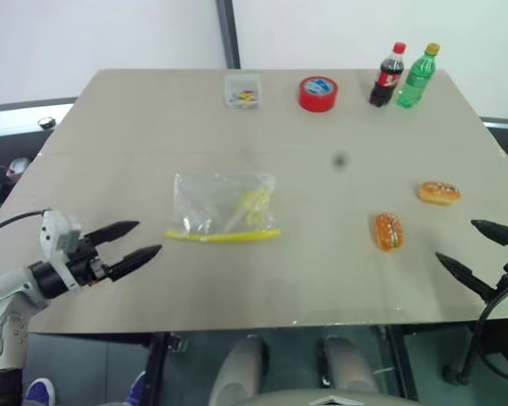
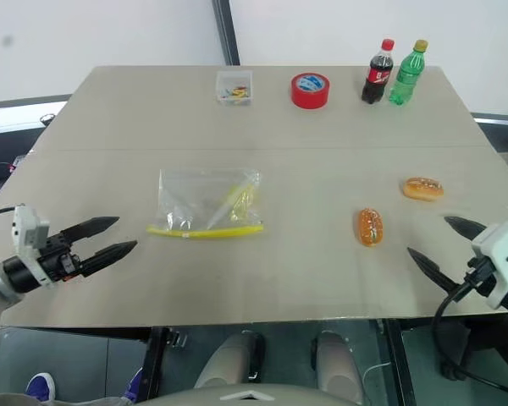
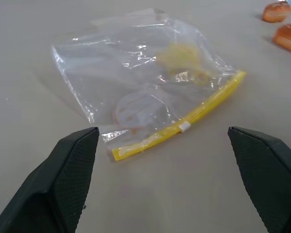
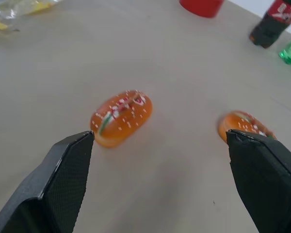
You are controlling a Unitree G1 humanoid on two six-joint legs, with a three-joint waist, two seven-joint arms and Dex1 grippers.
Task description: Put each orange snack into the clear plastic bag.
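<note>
- Left gripper [image 1: 134, 239] hovers over the table's [image 1: 135, 127] left part near the front edge, its two black fingers spread wide with nothing between them, pointing toward the middle.
- Just beyond it, left of the table's centre, lies the clear plastic bag [image 1: 224, 205], flat, pale yellow bits inside, its yellow strip [image 1: 223, 236] along the side facing the front edge.
- Along the back edge, from left to right: a small clear box [image 1: 242, 90], a red tape roll [image 1: 318, 93], a dark cola bottle [image 1: 387, 76] and a green bottle [image 1: 418, 78], the two bottles standing just beside each other near the back right corner.
- Two orange snacks lie on the right half, apart from each other: one [image 1: 389, 231] nearer the front edge, the other [image 1: 439, 193] further back and closer to the right edge.
- Right gripper [image 1: 480, 249] sits by the right edge near the front, fingers wide apart and empty, aimed toward the snacks.
</note>
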